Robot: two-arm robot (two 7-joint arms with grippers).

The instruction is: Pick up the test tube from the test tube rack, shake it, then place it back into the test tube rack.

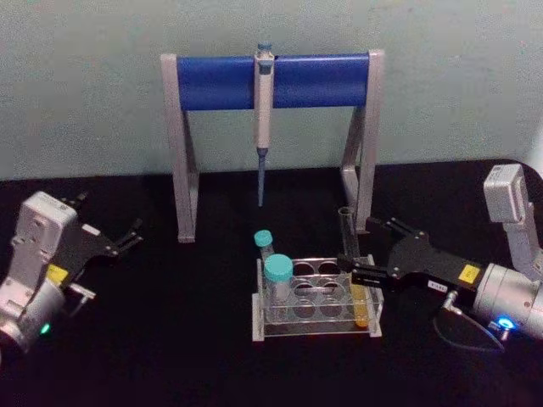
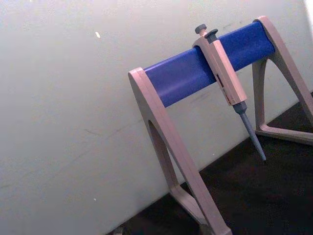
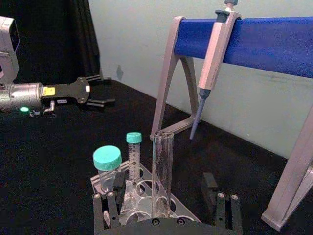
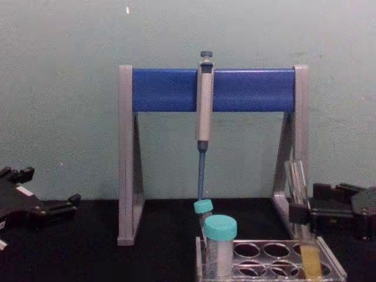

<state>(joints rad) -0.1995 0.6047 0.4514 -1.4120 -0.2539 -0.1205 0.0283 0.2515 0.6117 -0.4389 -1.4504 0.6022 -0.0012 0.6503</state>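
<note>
The right gripper (image 1: 358, 273) has its fingers spread around the test tube (image 1: 355, 280), which stands upright in the test tube rack (image 1: 316, 322), not clamped.

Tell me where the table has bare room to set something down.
Bare table lies between the left gripper and the test tube rack, also under the pipette stand. It's crowded where the right gripper flanks the test tube.

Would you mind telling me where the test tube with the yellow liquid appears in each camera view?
Head view: test tube, right end of the test tube rack, by the right gripper.
Left wrist view: not in it.
Right wrist view: low centre.
Chest view: lower right.
Shared landmark: the pipette on the blue stand.
</note>
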